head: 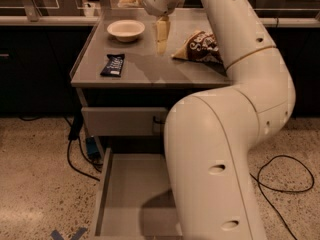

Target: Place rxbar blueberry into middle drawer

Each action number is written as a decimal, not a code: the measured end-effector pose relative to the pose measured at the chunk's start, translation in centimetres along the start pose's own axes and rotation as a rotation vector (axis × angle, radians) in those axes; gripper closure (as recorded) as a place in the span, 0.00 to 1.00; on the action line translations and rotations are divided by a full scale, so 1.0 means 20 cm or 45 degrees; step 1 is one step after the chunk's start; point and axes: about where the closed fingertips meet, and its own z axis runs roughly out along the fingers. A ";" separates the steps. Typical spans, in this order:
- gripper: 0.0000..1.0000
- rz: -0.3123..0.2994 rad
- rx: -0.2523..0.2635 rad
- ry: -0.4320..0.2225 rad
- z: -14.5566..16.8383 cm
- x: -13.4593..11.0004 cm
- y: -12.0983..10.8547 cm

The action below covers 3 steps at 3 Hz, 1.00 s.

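Observation:
The rxbar blueberry (113, 65), a flat dark navy bar with pale print, lies on the front left of the grey table top (150, 71). My gripper (161, 38) hangs over the middle of the table top, to the right of and behind the bar and well apart from it, holding nothing. A drawer (131, 194) stands pulled open low down, under a drawer front (120, 121) with a handle, and its inside is bare. My arm covers the open drawer's right side.
A white bowl (126, 30) sits at the back left of the table top. A brown-and-yellow chip bag (200, 46) lies to the gripper's right. Cables (75, 159) trail on the floor left of the drawers, another (280, 184) at right.

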 end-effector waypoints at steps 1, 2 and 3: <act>0.00 -0.025 0.064 -0.002 0.00 0.00 -0.07; 0.00 -0.027 0.095 0.000 0.02 0.00 -0.11; 0.00 0.004 0.062 -0.014 0.11 0.01 -0.13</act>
